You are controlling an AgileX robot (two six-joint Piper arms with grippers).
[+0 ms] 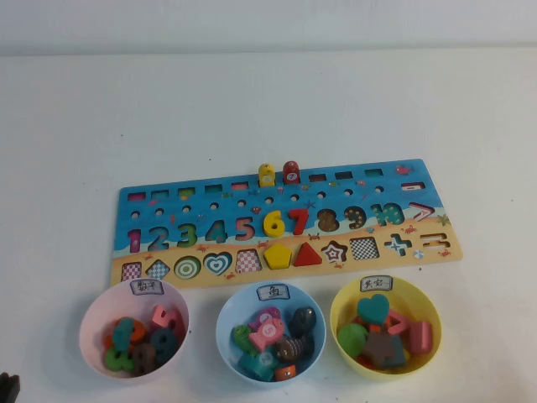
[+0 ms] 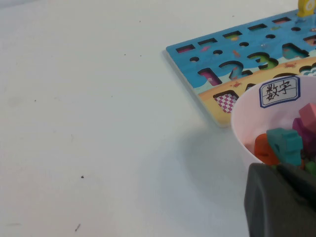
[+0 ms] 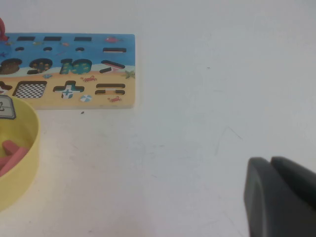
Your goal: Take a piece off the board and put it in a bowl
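The board (image 1: 130, 217) lies across the middle of the table. The piece, a small red fish block (image 1: 291, 173), stands upright in a slot on the board's far edge, next to a similar yellow block (image 1: 267, 175). The light blue bowl (image 1: 223, 327) sits in front of the board's middle, holding several pieces. My left gripper (image 2: 274, 168) is shut and empty, low at the near left beside the pink bowl (image 2: 247, 133). My right gripper (image 3: 270, 160) is shut and empty over bare table at the near right, out of the high view.
A pink bowl (image 1: 92, 323) with number pieces sits front left and a yellow bowl (image 1: 340, 315) with shape pieces front right. Numbers 6 (image 1: 273, 222) and 7 (image 1: 298, 221), a pentagon and a triangle remain seated in the board.
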